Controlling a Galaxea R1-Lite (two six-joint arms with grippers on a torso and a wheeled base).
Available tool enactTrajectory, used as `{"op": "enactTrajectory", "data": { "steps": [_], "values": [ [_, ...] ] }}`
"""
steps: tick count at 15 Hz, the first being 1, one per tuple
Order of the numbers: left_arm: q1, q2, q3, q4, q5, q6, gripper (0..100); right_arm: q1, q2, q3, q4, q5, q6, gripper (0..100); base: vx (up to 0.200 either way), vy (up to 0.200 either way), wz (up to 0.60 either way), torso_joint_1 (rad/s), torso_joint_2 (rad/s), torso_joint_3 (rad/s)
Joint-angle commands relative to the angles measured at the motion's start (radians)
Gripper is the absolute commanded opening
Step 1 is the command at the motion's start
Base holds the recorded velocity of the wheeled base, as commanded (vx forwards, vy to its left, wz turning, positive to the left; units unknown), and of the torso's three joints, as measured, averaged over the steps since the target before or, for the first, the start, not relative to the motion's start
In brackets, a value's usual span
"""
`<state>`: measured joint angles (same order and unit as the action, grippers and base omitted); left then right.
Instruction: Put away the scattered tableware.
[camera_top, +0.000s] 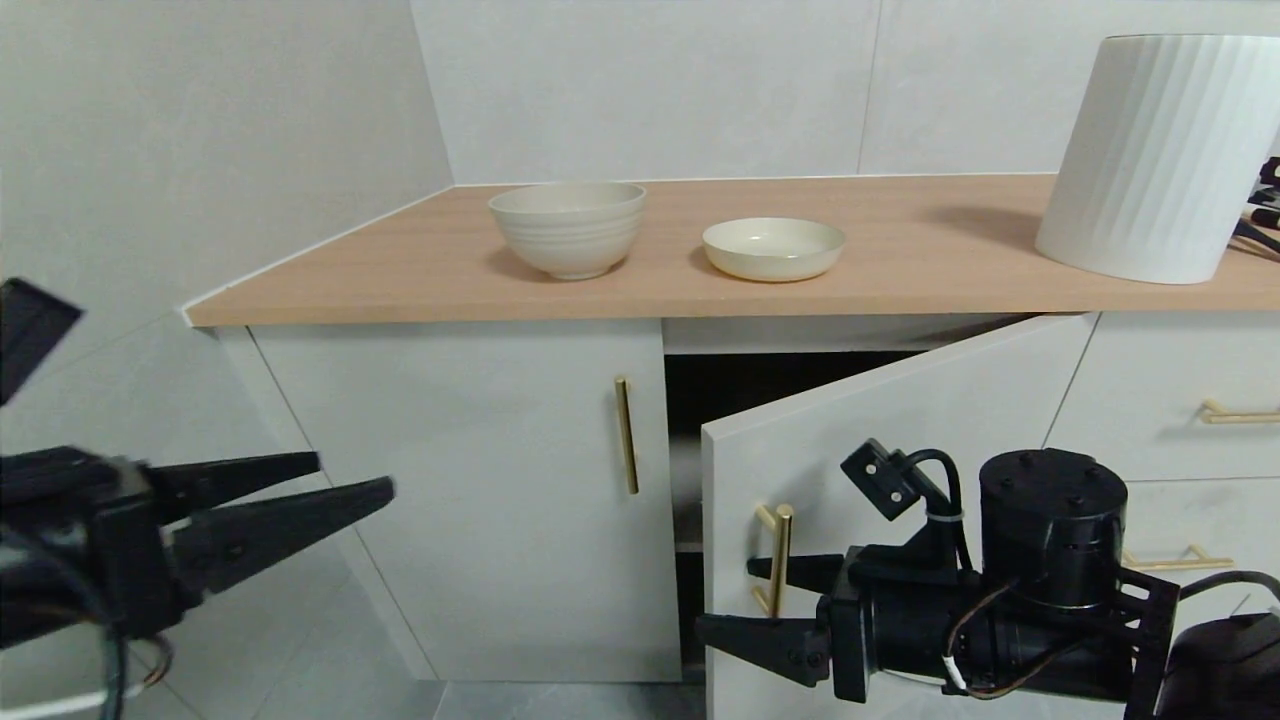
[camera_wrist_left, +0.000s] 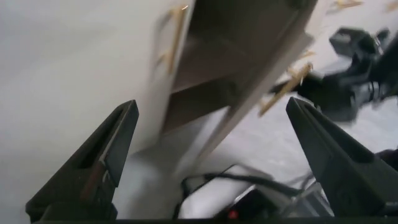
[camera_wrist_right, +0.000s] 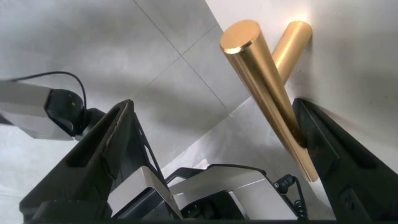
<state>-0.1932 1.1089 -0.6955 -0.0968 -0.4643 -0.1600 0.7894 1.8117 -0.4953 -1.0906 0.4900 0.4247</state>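
right pincer (camera_top: 735, 600): wide open, straddled the handle (camera_top: 778, 555) of the ajar door (camera_top: 900, 420), not clamped
left pincer (camera_top: 355, 475): open, empty, well left of that door
bowl (camera_top: 567, 228), dish (camera_top: 772, 248): on table (camera_top: 950, 250) above door

And here we are in a kitchen, a home-style one by every sign. A wood-look countertop (camera_top: 950, 250) runs along into the corner, backed by large pale wall tiles (camera_top: 650, 90). Below it sit white cabinets: one closed door (camera_top: 450, 480) with a slim brass handle (camera_top: 626, 435), and beside it another door (camera_top: 900, 420) swung ajar, with a shelf (camera_wrist_left: 205, 78) inside. Off to the right are drawers (camera_top: 1180, 380) with matching brass pulls (camera_top: 1238, 412). Up on the counter stand a deep bowl (camera_top: 567, 228) and a shallow dish (camera_top: 773, 248), cream tableware, plus a tall ribbed white container (camera_top: 1160, 150). Grey floor tiles (camera_top: 560, 702) lie underneath.
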Motion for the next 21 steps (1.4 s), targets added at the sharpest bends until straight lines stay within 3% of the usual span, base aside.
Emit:
{"op": "enactTrajectory", "data": {
  "steps": [1,2,4,6,10,13,14,16,21],
  "values": [
    [-0.106,0.308,-0.005,-0.185,-0.027,-0.046,100,0.002,0.000,0.000,0.002,0.001,0.002,100,0.000,0.000,0.00,0.000,0.00,0.000],
    [-0.181,0.428,0.014,-0.370,-0.025,-0.076,100,0.013,0.003,0.003,0.002,0.001,0.003,100,0.000,0.000,0.00,0.000,0.00,0.000],
    [-0.256,0.494,0.087,-0.544,-0.025,-0.118,100,0.014,0.006,0.009,0.002,0.001,0.003,100,0.000,0.000,0.00,0.000,0.00,0.000],
    [-0.301,0.568,0.129,-0.676,-0.022,-0.135,100,0.014,0.014,0.011,0.002,0.001,0.003,100,0.000,0.000,0.00,0.000,0.00,0.000],
    [-0.308,0.709,0.131,-0.810,0.013,-0.138,100,0.014,0.029,0.011,0.002,0.001,0.002,100,0.000,0.000,0.00,0.000,0.00,0.000],
    [-0.336,0.744,0.128,-0.822,0.044,-0.138,100,0.014,0.041,0.011,0.002,0.001,0.000,100,0.000,0.000,0.00,0.000,0.00,0.000],
    [-0.342,0.753,0.125,-0.824,0.047,-0.138,0,0.014,0.041,0.011,0.002,0.001,0.000,100,0.000,0.000,0.00,0.000,0.00,0.000],
    [-0.347,0.763,0.120,-0.840,0.044,-0.136,0,0.014,0.043,0.011,0.002,0.001,0.000,100,0.000,0.000,0.00,0.000,0.00,0.000],
    [-0.384,0.904,0.129,-1.130,0.032,-0.147,0,0.014,0.043,0.014,0.000,0.001,0.002,100,0.000,0.000,0.00,0.000,0.00,0.000]
  ]
}}
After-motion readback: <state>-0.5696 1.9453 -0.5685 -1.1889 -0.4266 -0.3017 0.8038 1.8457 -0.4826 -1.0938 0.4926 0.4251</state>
